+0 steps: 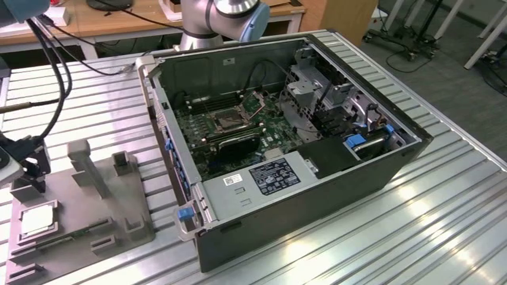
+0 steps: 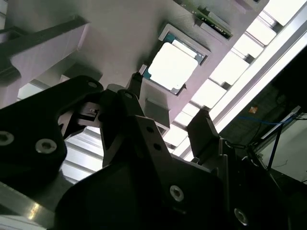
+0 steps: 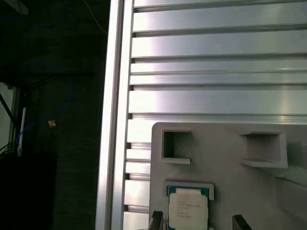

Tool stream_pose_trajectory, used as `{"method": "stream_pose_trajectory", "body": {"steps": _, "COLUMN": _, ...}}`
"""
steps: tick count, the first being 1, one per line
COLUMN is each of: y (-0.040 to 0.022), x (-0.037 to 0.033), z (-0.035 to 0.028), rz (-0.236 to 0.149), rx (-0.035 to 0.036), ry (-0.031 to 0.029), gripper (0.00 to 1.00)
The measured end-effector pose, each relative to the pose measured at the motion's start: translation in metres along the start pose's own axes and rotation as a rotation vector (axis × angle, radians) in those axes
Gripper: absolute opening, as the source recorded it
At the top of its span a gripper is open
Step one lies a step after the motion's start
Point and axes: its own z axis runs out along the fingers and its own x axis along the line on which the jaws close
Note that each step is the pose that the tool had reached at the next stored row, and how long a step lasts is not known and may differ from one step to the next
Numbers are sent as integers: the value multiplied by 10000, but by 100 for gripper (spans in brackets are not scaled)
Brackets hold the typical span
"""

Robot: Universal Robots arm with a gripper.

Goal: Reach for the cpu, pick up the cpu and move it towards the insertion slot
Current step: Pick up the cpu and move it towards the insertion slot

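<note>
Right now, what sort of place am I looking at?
Probably a robotics lab or workshop: an opened black desktop computer case sits on a ribbed aluminium table, beside a grey plastic fixture plate holding a small silvery square cpu.

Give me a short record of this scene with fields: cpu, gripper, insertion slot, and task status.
cpu: lying flat in a recess of the grey fixture tray, outside the computer case
gripper: open, poised over the cpu, one finger on each side
insertion slot: on the motherboard inside the open case, dark centre
status: cpu not yet picked up
</note>
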Motion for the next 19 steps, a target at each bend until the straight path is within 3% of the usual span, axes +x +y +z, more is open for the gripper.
{"method": "stream_pose_trajectory", "body": {"steps": 3, "y": -8, "x": 1, "z": 37, "rz": 1, "rx": 1, "ry": 2, "gripper": 65}}
{"method": "stream_pose_trajectory", "body": {"steps": 15, "y": -9, "x": 0, "z": 44, "rz": 0, "rx": 0, "ry": -1, "gripper": 66}}
{"method": "stream_pose_trajectory", "body": {"steps": 16, "y": -10, "x": 0, "z": 58, "rz": 0, "rx": -1, "ry": -3, "gripper": 72}}
{"method": "stream_pose_trajectory", "body": {"steps": 19, "y": -27, "x": 1, "z": 153, "rz": 0, "rx": -3, "ry": 1, "gripper": 72}}
